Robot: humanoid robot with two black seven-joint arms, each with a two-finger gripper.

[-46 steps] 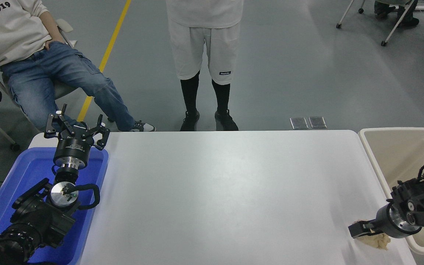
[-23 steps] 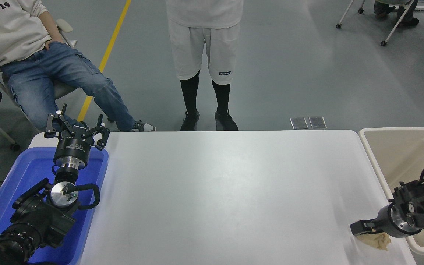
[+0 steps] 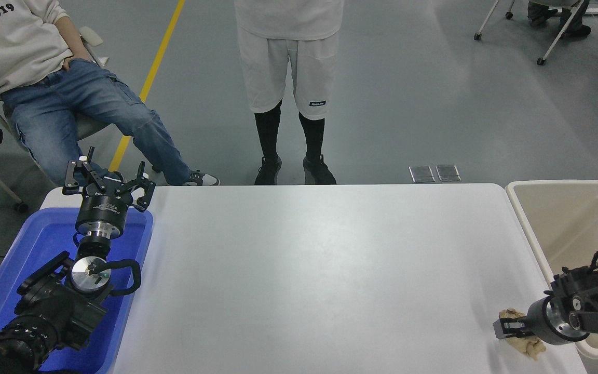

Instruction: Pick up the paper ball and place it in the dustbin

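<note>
The paper ball (image 3: 529, 346), a tan crumpled wad, lies on the white table (image 3: 320, 270) near its front right corner. My right gripper (image 3: 505, 329) is low over it, pointing almost straight down, and paper shows both above and below the black gripper tip. Whether it grips the wad is not visible. The beige dustbin (image 3: 521, 209) stands just off the table's right edge, right beside the right arm. My left gripper (image 3: 107, 181) is parked open over the far end of the blue tray at the lower left.
A blue tray (image 3: 29, 244) sits on the table's left end under the left arm. One person stands at the far side at the middle, another sits at the far left. Chairs stand at the top right.
The right gripper has sunk lower onto the paper ball, so paper now shows above the tip as well as below. The left arm has not moved.
</note>
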